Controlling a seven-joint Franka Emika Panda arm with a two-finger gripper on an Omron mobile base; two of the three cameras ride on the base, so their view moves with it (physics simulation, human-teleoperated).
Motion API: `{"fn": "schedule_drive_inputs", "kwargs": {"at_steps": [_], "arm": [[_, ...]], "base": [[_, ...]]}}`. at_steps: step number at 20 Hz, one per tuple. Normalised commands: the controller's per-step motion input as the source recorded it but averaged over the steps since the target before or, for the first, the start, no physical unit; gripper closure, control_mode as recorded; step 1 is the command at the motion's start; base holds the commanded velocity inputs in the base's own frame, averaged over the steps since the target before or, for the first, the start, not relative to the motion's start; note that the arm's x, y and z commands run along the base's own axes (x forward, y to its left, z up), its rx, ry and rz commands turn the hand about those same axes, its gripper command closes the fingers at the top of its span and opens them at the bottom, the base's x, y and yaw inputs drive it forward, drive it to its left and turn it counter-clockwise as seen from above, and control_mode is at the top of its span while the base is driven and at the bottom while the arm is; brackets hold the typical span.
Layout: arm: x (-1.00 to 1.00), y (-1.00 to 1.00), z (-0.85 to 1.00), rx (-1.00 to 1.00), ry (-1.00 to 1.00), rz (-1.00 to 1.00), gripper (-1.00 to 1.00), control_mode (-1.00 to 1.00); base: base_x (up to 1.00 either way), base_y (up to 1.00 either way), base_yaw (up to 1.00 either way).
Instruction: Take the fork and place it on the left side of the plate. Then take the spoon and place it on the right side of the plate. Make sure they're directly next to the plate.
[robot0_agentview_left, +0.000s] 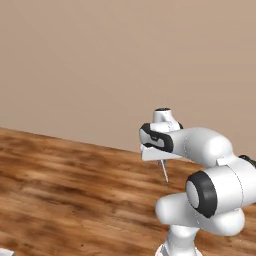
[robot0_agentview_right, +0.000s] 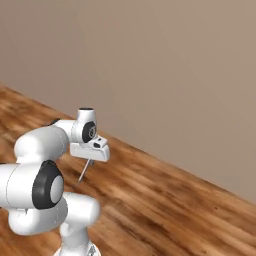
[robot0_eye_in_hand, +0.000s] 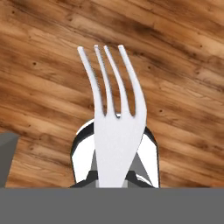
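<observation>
My gripper (robot0_eye_in_hand: 114, 180) is shut on the fork (robot0_eye_in_hand: 114, 127), a pale silver utensil. In the hand view its four prongs point away from the hand over the wooden floor (robot0_eye_in_hand: 183, 65). From the left base view the fork (robot0_agentview_left: 163, 172) hangs as a thin rod below the gripper (robot0_agentview_left: 160, 159), well above the floor. The right base view shows the same fork (robot0_agentview_right: 85, 171) slanting down from the gripper (robot0_agentview_right: 90, 159). The spoon and the plate are out of view.
A shiny rounded part of my own arm shows directly behind the fork's neck. A dark grey object (robot0_eye_in_hand: 6, 157) cuts in at the left edge. A plain beige wall (robot0_agentview_left: 100, 65) rises behind the wooden floor (robot0_agentview_left: 75, 190).
</observation>
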Motion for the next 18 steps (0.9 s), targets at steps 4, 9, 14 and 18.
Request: {"fn": "schedule_drive_inputs", "kwargs": {"at_steps": [4, 9, 14, 18], "arm": [[0.0, 0.0, 0.0, 0.0, 0.0, 0.0, 1.0, 1.0], [0.0, 0.0, 0.0, 0.0, 0.0, 0.0, 1.0, 1.0], [0.0, 0.0, 0.0, 0.0, 0.0, 0.0, 1.0, 1.0], [0.0, 0.0, 0.0, 0.0, 0.0, 0.0, 1.0, 1.0]], "base": [[0.73, -0.13, 0.23], [0.72, -0.13, 0.24], [0.68, -0.12, 0.28], [0.64, -0.11, 0.33]]}}
